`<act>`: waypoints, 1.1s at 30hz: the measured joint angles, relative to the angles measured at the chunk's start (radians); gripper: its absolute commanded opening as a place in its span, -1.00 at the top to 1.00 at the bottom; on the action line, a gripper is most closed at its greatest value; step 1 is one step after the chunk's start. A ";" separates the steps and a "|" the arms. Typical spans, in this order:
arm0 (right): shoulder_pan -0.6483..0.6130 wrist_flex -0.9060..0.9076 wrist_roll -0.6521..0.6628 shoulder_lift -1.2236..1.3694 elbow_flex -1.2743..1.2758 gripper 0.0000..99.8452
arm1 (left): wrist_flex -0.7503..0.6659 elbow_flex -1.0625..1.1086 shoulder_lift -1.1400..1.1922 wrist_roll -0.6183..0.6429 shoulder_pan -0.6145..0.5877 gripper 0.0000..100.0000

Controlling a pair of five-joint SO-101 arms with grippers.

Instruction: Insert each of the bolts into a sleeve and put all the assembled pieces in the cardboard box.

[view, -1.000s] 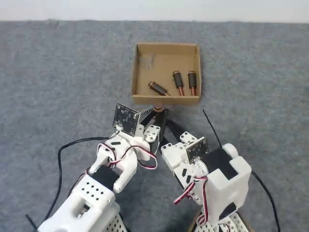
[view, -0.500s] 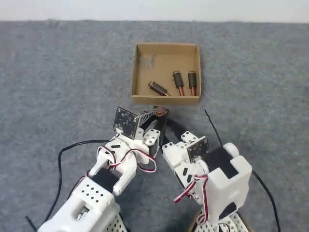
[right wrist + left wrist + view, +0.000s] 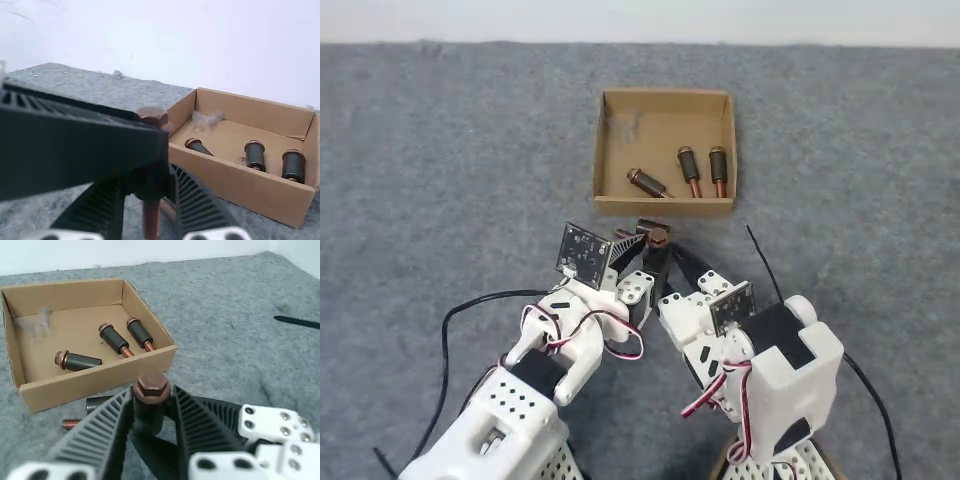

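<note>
My left claw is part open around a dark sleeve, held upright, with a copper bolt standing in it, hexagonal head on top. My right claw meets it from the other side, its ribbed jaws pressed against the same sleeve, and the bolt's copper shaft pokes out below. From above, both claws come together just in front of the cardboard box, close to its near wall but not over it.

I judge this piece joined or nearly so, and not yet boxed.

On the grey carpet between the claws and the box lie a second dark sleeve and a copper threaded end. I cannot tell whether they are one assembled piece or two loose parts.

The box sits open. Inside are three finished pieces, each a bolt in a sleeve: one lying slanted near the front wall, and two lying side by side toward the right wall.

So three are done, one is in hand, and at least one more waits on the carpet.
</note>
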 measured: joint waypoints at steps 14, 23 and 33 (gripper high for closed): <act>0.028 0.000 0.000 0.000 0.000 0.99 | 0.012 -0.052 0.000 -0.002 0.002 0.76; 0.028 0.000 0.000 0.000 0.000 0.99 | 0.301 -0.267 0.000 -0.002 0.002 0.77; 0.040 0.000 0.000 0.000 0.000 0.99 | 0.459 -0.370 0.000 -0.002 -0.138 0.77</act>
